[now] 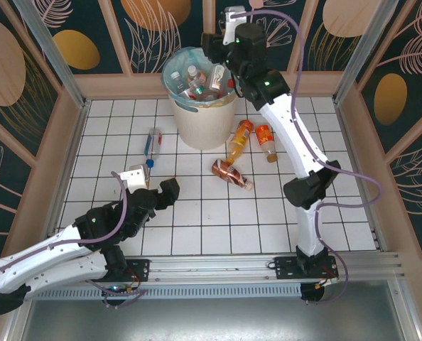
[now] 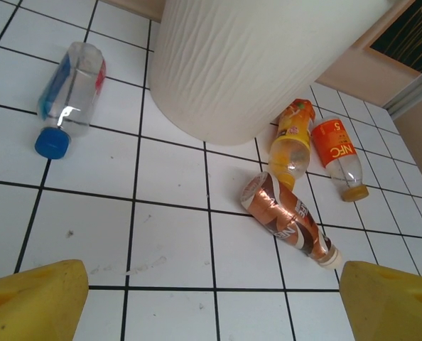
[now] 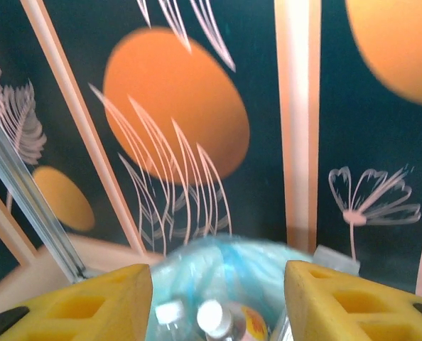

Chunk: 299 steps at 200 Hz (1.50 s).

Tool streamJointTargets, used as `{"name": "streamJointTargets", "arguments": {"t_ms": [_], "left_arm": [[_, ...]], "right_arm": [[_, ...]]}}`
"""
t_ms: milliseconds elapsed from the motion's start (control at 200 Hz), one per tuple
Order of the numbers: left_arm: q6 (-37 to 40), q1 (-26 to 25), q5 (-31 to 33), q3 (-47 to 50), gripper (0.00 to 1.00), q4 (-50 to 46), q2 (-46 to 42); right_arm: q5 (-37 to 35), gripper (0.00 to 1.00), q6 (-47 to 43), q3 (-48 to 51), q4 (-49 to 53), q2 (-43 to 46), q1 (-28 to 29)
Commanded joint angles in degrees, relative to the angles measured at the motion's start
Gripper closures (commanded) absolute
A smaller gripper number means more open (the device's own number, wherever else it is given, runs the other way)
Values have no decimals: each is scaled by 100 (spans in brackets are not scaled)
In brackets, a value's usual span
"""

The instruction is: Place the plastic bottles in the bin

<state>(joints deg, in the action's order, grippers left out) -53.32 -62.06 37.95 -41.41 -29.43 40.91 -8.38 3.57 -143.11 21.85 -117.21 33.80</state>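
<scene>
**White-tiled desk: four bottles lie outside the bin**

White tiles with dark grid lines cover the desk (image 1: 218,220), which is walled by dark panels painted with orange ovals and pale leaves.

The left tool (image 1: 153,186) hangs low over the near-left tiles, its yellow fingers (image 2: 33,298) spread wide with nothing between them. Ahead of it, just to the right, a coppery-brown plastic bottle (image 2: 289,220) lies on its side, its pale cap pointing toward the near right. Beyond that bottle a yellow-orange juice bottle (image 2: 291,142) lies against the foot of the round off-white plastic bin (image 2: 246,64), and a clear bottle with an orange label (image 2: 339,156) lies just beside it on the right. Off to the left, well apart from these three, a clear bottle with a blue cap (image 2: 72,89) lies near the bin.

The right tool (image 3: 218,298) is held above the bin's far rim, jaws half open and empty. Below it the light teal plastic bag (image 3: 218,263) lines the bin, with a heap of small bottles (image 1: 204,82) inside.
</scene>
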Motion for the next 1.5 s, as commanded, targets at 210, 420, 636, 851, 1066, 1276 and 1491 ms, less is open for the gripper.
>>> {"name": "streamJointTargets", "arguments": {"t_ms": [210, 420, 636, 851, 1066, 1276, 1491], "left_arm": [[-275, -15, -104, -164, 9, -221, -25], [-302, -10, -64, -170, 9, -265, -11], [-348, -16, -78, -122, 9, -309, -65], [-381, -16, -78, -96, 9, -320, -91], [-390, -14, -78, -52, 9, -307, -92], [-330, -14, -54, -70, 9, -283, -74], [-328, -15, -17, -49, 9, -322, -159]], "right_arm": [[-1256, 48, -199, -764, -184, -1146, -137], [-1271, 44, -58, -594, -283, -1562, -194], [-1273, 38, 3, -516, 57, -1794, -216], [-416, 38, 188, -516, 556, -1759, -215], [928, 41, 349, -373, 852, -1455, -216], [1509, 42, 491, -280, 742, -1207, -215], [876, 44, 558, -249, 523, -1115, -401]]}}
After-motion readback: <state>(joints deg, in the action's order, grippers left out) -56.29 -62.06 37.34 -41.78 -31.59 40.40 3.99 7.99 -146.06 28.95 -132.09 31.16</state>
